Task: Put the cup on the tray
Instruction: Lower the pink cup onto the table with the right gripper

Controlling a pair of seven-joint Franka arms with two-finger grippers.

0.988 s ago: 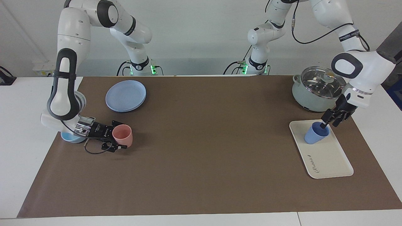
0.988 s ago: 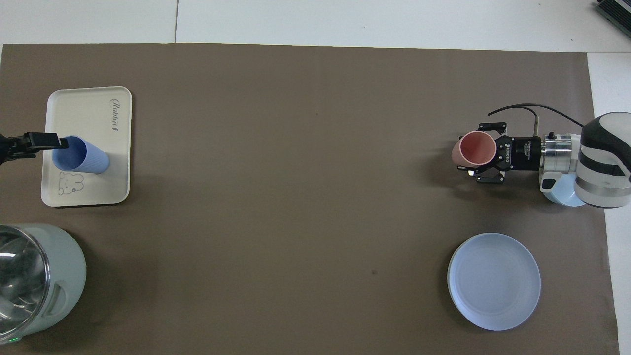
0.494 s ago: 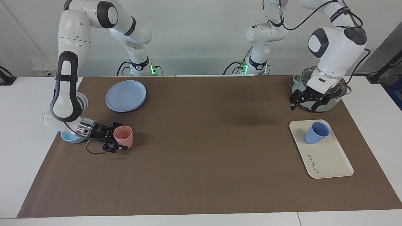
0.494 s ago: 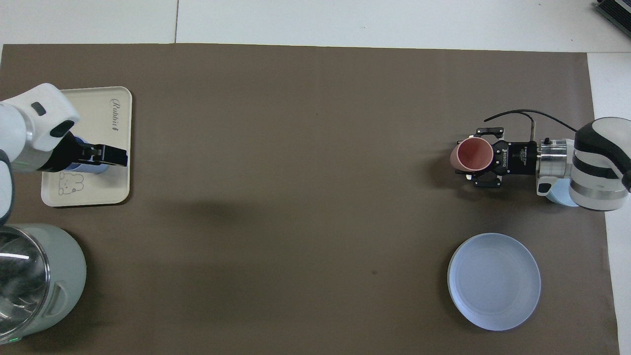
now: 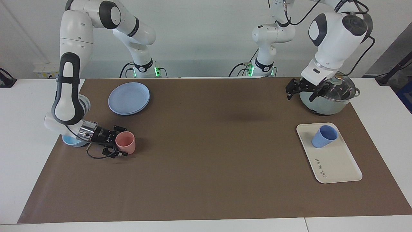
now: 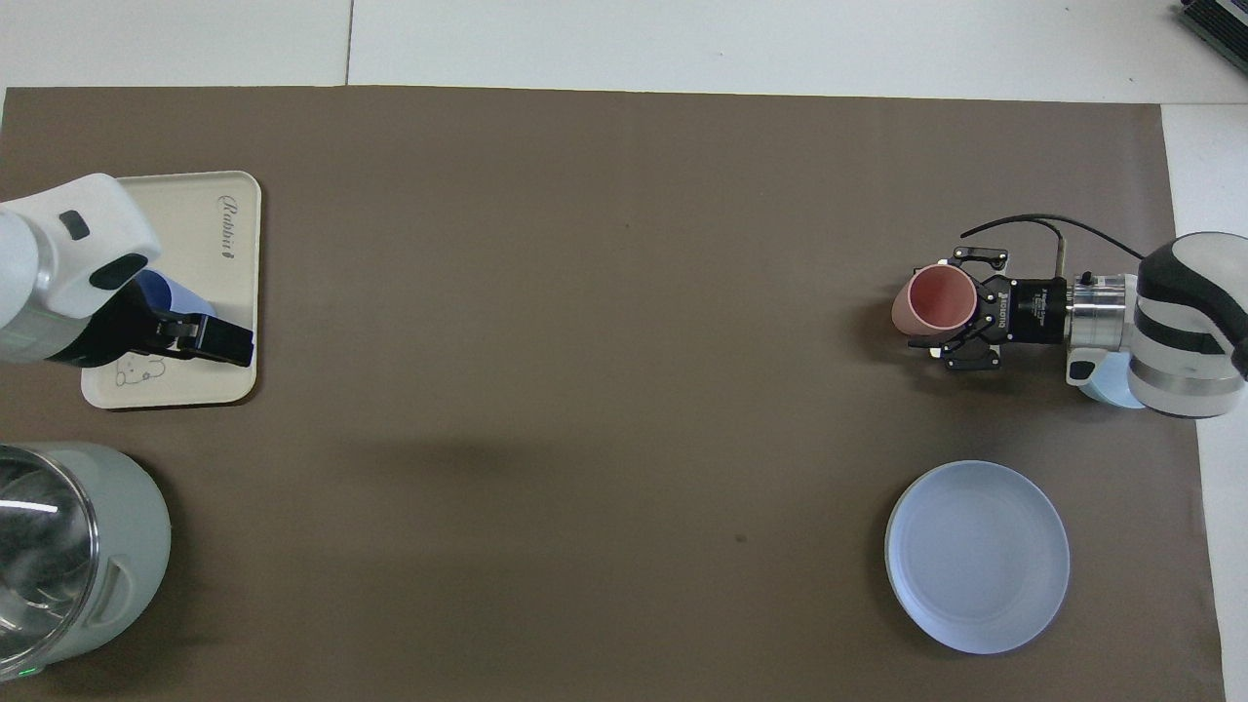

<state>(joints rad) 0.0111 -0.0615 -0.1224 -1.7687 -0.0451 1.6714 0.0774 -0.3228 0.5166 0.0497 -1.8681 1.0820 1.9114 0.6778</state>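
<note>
The periwinkle-blue cup stands upright on the cream tray, at the tray's end nearer the robots. My left gripper is open and empty, raised in the air beside the pot, clear of the cup. In the overhead view the left gripper and wrist cover most of the cup and part of the tray. My right gripper lies low over the mat, opening around a salmon-pink tumbler; it also shows in the overhead view with the tumbler.
A pale green pot with a glass lid stands beside the tray, nearer the robots. A round blue plate lies toward the right arm's end. A light-blue bowl sits under the right arm's wrist.
My left gripper let go of the cup on the tray, rose and moved toward the middle of the mat. My right gripper shifted slightly with the pink tumbler.
</note>
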